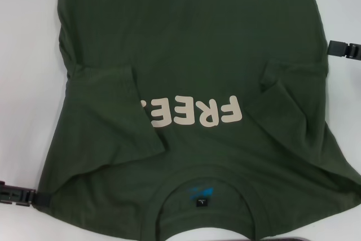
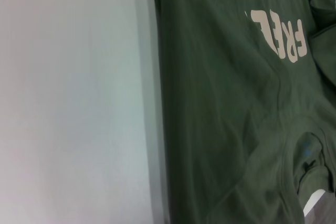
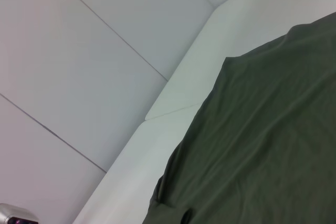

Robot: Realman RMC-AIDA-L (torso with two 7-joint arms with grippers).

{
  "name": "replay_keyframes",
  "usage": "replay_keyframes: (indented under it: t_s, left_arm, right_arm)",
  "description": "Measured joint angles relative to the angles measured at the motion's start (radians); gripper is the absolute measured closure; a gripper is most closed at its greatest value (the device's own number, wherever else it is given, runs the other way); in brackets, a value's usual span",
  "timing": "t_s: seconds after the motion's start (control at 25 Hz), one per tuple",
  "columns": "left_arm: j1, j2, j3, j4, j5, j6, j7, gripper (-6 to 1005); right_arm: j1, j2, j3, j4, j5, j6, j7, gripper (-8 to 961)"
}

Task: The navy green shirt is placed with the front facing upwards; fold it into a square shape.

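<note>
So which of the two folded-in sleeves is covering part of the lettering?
The sleeve on the robot's left: its edge overlaps the end of the cream "FREE!" lettering. The right-side sleeve lies clear of it.

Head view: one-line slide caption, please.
Green "FREE!" shirt front-up, sleeves folded inward; left gripper and right gripper at its edges.

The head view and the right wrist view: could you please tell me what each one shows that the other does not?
Only the head view shows the FREE! lettering, the collar with its label, both sleeves folded inward, the left gripper at the shirt's near edge and the right gripper at its side edge. Only the right wrist view shows the panelled wall and a table corner. Both show the green shirt lying on the white table.
</note>
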Motion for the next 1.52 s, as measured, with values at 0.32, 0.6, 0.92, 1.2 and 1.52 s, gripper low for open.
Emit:
replay_keyframes:
  t_s: [0.32, 0.6, 0.92, 1.2, 1.52]
  left_arm:
    - [-0.002, 0.003, 0.000, -0.006, 0.010, -0.001, -0.019, 100]
    - [-0.010, 0.007, 0.003, -0.018, 0.011, -0.001, -0.038, 100]
    - [-0.011, 0.001, 0.010, -0.034, 0.019, -0.002, -0.050, 100]
    - [-0.012, -0.010, 0.010, -0.034, 0.033, -0.002, -0.052, 100]
    - [-0.018, -0.023, 0.011, -0.034, 0.033, -0.002, -0.049, 100]
  right_arm:
    - [0.001, 0.000, 0.004, 0.000, 0.000, 0.000, 0.001, 253]
    - [0.005, 0.000, 0.004, -0.003, 0.000, 0.000, 0.008, 253]
    - [0.007, 0.000, 0.003, -0.004, 0.000, 0.000, 0.011, 253]
    - [0.009, 0.000, 0.004, -0.005, 0.000, 0.001, 0.011, 253]
    - [0.011, -0.002, 0.003, -0.006, 0.000, 0.002, 0.011, 254]
